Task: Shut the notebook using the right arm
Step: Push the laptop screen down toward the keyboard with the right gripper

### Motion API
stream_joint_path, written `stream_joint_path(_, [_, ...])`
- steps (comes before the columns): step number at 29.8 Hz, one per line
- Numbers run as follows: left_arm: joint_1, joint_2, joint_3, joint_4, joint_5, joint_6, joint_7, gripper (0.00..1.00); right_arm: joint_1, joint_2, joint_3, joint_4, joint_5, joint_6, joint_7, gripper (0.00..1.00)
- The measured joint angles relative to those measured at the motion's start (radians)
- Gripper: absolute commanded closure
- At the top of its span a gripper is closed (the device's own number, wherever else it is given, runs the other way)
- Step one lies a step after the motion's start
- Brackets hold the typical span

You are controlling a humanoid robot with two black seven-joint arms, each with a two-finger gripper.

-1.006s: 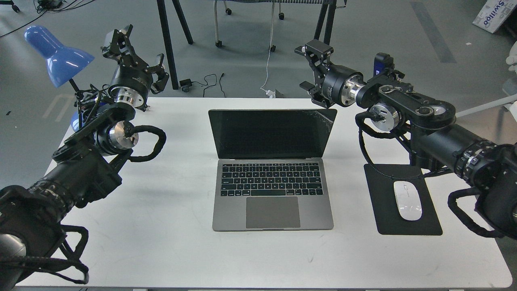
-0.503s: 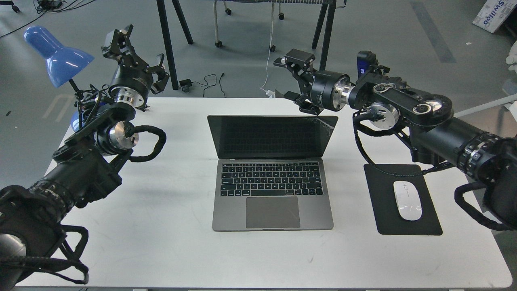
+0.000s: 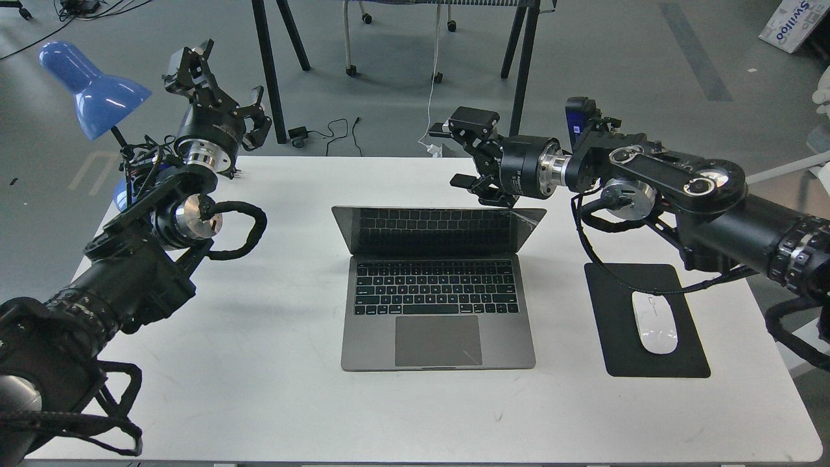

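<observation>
The notebook (image 3: pixel 438 295), a slim grey laptop with a black keyboard, lies in the middle of the white table (image 3: pixel 259 363). Its dark screen (image 3: pixel 438 231), cracked at the top right corner, leans forward over the keyboard, partly lowered. My right arm (image 3: pixel 655 178) reaches in from the right. Its gripper (image 3: pixel 468 153) is open, just behind the lid's top edge near its right end, and the lower finger (image 3: pixel 468 182) is at that edge. My left gripper (image 3: pixel 222 87) is open and empty, raised at the table's back left, far from the notebook.
A black mouse pad (image 3: pixel 648 321) with a white mouse (image 3: pixel 655 329) lies right of the notebook, under my right forearm. A blue lamp (image 3: pixel 91 87) stands at the back left corner. Table and chair legs (image 3: pixel 272 71) stand on the floor behind the table.
My right gripper has moved left and down onto the lid's top edge. The screen has tilted forward from nearly upright to partly lowered. The left arm has not moved.
</observation>
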Motion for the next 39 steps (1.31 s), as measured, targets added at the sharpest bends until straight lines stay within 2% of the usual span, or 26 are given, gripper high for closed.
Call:
stream_joint_path(18, [-0.001,0.0,0.0,0.0,0.0,0.0,0.0,0.0,-0.062,-0.15,-0.112,0.323,-0.017,0.007,-0.001,0.0])
stream_joint_path(32, [-0.001,0.0,0.0,0.0,0.0,0.0,0.0,0.0,-0.119,-0.154,-0.166,0.322,-0.118,-0.003,-0.027,0.0])
stream_joint_path(39, [-0.001,0.0,0.0,0.0,0.0,0.0,0.0,0.0,-0.166,-0.148,-0.179,0.272,-0.148,-0.014,-0.04,0.0])
